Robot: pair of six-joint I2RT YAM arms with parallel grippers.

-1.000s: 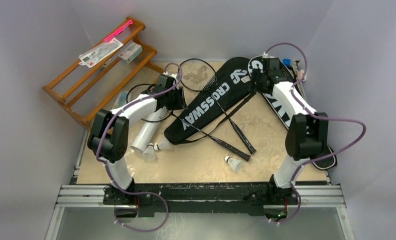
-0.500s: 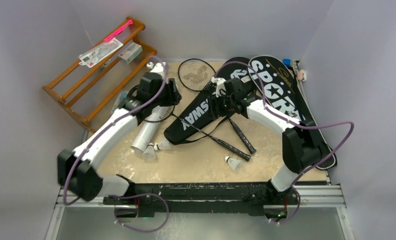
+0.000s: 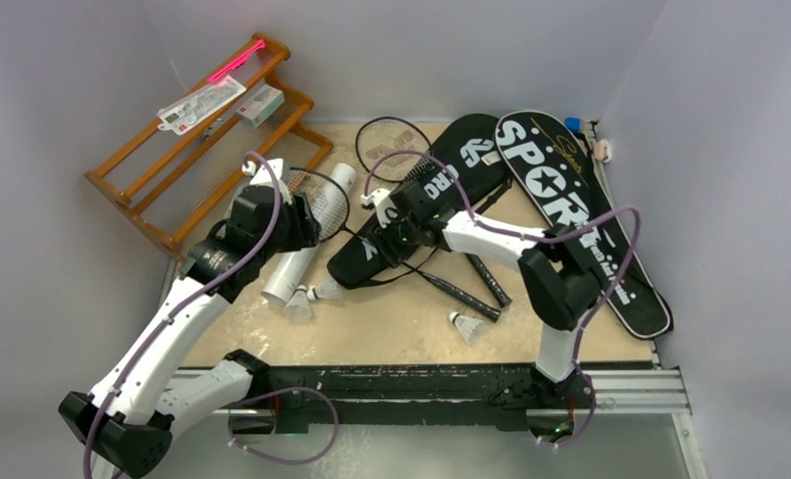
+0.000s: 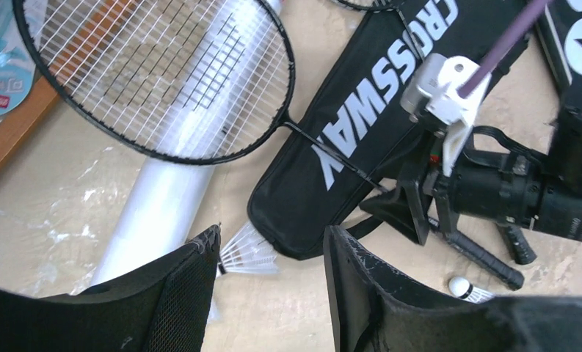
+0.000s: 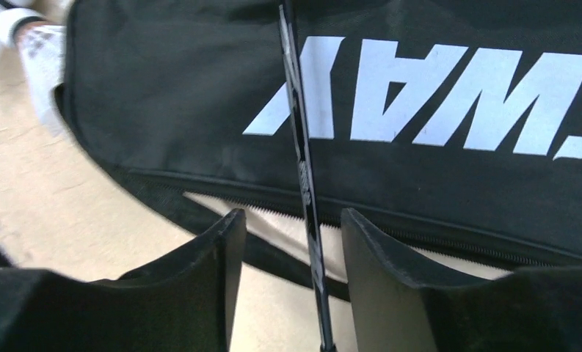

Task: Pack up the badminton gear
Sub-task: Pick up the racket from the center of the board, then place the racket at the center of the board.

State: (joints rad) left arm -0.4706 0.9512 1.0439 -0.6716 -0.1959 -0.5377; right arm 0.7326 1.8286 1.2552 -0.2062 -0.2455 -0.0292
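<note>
Swung from one o'clock, my right jaws gape empty astride the thin black racket shaft, probably light, stiff, slippery: grip here.

My left arm: white shell links, black joint blocks. My right arm: same scheme. Purple cable loops along each. White bracket at right wrist. My left gripper, fingers: black wedges, fine mesh texture inside.
</note>
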